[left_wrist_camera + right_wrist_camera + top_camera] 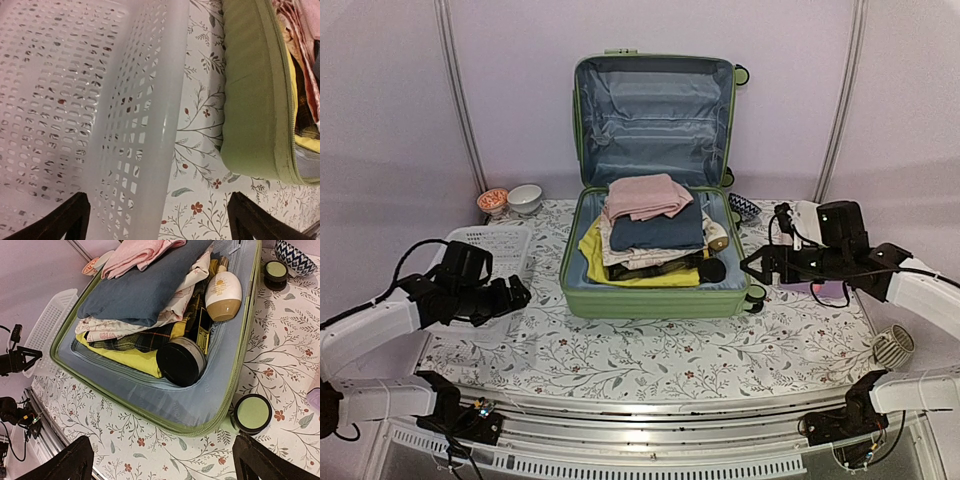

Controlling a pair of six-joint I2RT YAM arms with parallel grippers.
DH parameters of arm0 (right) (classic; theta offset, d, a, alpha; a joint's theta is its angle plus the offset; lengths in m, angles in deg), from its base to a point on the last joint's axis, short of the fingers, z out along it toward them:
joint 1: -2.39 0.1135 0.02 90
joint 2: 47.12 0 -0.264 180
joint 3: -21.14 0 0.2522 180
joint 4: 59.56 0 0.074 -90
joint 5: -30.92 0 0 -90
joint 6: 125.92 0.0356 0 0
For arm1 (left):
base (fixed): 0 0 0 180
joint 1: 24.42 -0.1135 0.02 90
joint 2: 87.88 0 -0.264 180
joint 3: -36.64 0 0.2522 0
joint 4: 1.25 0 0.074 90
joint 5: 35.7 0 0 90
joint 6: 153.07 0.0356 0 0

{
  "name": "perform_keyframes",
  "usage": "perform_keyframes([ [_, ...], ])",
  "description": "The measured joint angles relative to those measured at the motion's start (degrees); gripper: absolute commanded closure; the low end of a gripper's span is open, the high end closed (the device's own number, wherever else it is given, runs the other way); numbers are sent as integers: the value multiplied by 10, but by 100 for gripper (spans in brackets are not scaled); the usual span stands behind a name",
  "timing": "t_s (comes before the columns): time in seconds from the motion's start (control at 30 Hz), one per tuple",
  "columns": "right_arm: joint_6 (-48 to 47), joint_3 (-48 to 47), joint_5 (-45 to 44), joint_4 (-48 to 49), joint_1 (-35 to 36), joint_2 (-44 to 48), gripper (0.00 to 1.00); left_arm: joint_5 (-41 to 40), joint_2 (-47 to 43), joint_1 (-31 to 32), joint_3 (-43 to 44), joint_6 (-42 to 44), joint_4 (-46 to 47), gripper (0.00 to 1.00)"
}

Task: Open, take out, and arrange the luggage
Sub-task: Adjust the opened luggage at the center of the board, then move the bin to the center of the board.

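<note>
The light-green suitcase point(655, 180) lies open in the middle of the table, lid upright against the back wall. Its lower half holds folded clothes: pink point(645, 196), dark blue point(660, 232), white-patterned, plaid and yellow point(620, 270). A round black-lidded jar point(181, 361) and a cream bottle point(223, 293) lie at its right side. My left gripper point(515, 293) is open and empty, over the white basket's right rim. My right gripper point(752, 266) is open and empty, just right of the suitcase's near right corner point(210, 425).
A white perforated basket point(492, 248) stands left of the suitcase. Two small bowls point(510, 199) sit at the back left. A blue-patterned bowl point(744, 207) and a small purple-and-white box point(830, 290) are on the right. The suitcase's black wheels point(251, 413) stick out toward my right gripper.
</note>
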Motion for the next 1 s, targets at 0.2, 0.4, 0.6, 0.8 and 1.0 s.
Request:
perform_keyframes([
  [0.2, 7, 6, 12, 0, 0, 7, 1, 94, 0, 12, -43, -25, 62, 19],
  [0.4, 16, 10, 30, 6, 0, 7, 1, 167, 26, 65, -56, -49, 114, 34],
  [0.6, 22, 30, 40, 10, 0, 16, 1, 168, 49, 155, -52, -83, 143, 31],
  [0.8, 26, 33, 45, 12, 1, 22, 1, 151, 79, 236, -33, -122, 164, 17],
  [1.0, 29, 33, 48, 12, 2, 23, 1, 100, 102, 289, 33, -130, 134, 11],
])
